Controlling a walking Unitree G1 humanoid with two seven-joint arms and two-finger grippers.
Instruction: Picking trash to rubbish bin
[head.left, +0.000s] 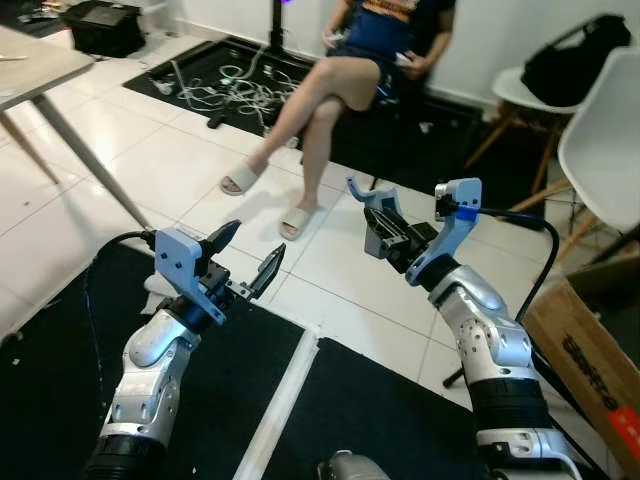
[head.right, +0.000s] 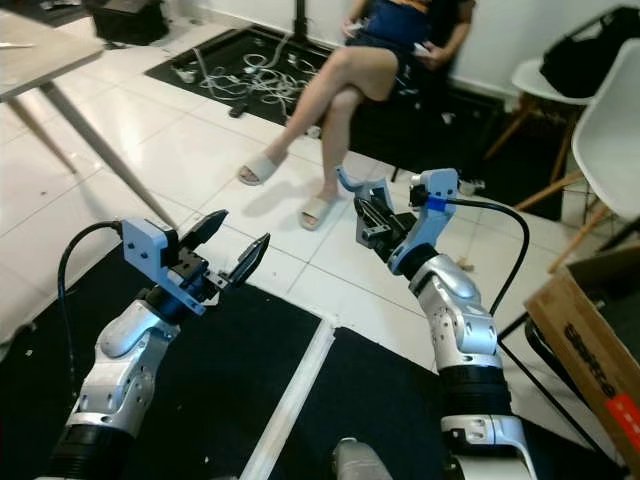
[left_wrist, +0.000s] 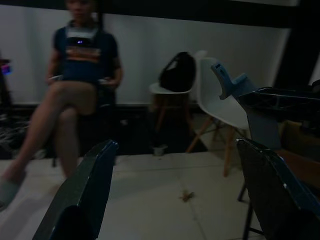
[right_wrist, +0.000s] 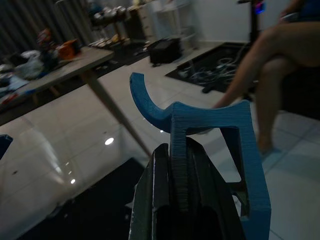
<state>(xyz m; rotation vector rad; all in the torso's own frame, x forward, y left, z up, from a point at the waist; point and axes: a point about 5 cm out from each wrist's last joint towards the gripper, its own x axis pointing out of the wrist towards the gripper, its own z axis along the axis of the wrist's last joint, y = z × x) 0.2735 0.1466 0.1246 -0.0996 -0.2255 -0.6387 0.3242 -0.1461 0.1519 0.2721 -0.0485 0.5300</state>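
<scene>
We have the left pincer (head.left: 248, 255) raised over the black floor mat's (head.left: 60, 370) far edge, black fingers spread wide, holding nothing. Right pincer (head.left: 385, 232) is up over the white tiled floor (head.left: 150, 170), fingers pressed together, a blue hooked plastic piece between them. A small brown scrap of trash (left_wrist: 187, 195) lies on the tiles near the white chair's wooden legs (left_wrist: 212, 132). A seated person (head.left: 340, 90) is beyond, legs crossed.
</scene>
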